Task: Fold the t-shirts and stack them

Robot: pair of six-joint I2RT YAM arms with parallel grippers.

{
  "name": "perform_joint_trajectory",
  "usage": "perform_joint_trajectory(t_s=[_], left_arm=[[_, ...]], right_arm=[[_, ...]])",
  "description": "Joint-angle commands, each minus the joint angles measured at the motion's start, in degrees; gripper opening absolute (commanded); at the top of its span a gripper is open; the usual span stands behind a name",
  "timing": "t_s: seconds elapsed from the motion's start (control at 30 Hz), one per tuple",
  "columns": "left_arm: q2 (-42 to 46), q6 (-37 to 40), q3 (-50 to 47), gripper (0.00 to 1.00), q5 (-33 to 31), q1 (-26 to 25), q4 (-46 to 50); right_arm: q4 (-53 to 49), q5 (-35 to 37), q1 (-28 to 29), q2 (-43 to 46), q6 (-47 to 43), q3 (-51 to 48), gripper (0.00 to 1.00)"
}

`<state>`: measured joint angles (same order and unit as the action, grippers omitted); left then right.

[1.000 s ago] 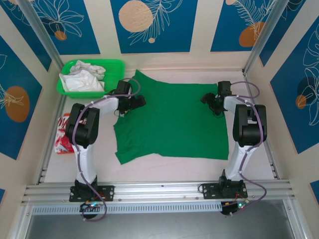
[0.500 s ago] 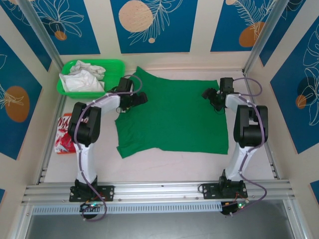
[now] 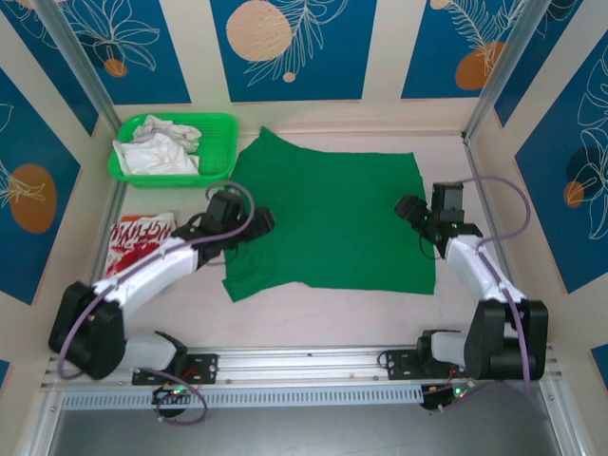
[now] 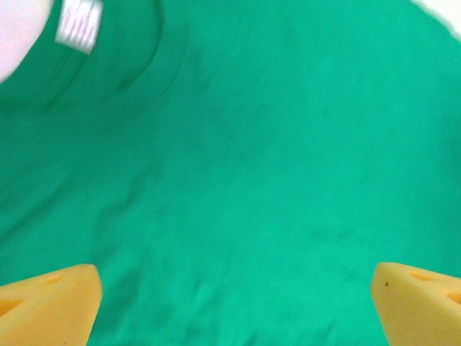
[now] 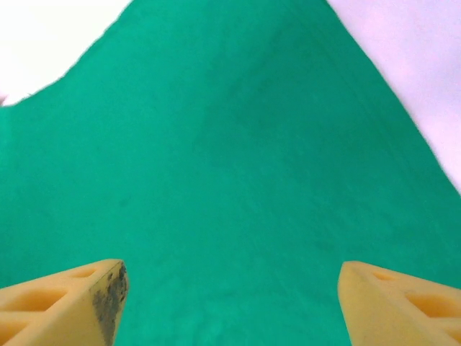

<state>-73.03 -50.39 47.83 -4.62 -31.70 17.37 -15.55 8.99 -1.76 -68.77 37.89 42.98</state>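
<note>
On one table (image 3: 332, 313), two t-shirts (image 3: 328, 214)

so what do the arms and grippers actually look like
Both the left arm and right arm have white links, black joints and a looping purple cable. The left gripper and right gripper have blunt yellow wedge fingers with hollow cells; one right finger carries a dark smudge.

Bright, even light; both wrist views blurred, pale areas overexposed.
</note>
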Motion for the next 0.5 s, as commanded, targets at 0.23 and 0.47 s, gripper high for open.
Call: perform_joint_trajectory(t_s=[0.23, 0.47], left_arm=[[15.94, -33.14, -10.97, 0.75, -0.22, -4.17, 29.88], [20.42, -45.38, -18.79, 0.59, 4.36, -6.02, 25.37]], right_arm=[[-9.15, 0.55, -0.10, 8.47, -0.62, -4.80, 0.77], [-7.01, -0.38, 1.09, 4.10, -0.97, -3.53, 0.77]])
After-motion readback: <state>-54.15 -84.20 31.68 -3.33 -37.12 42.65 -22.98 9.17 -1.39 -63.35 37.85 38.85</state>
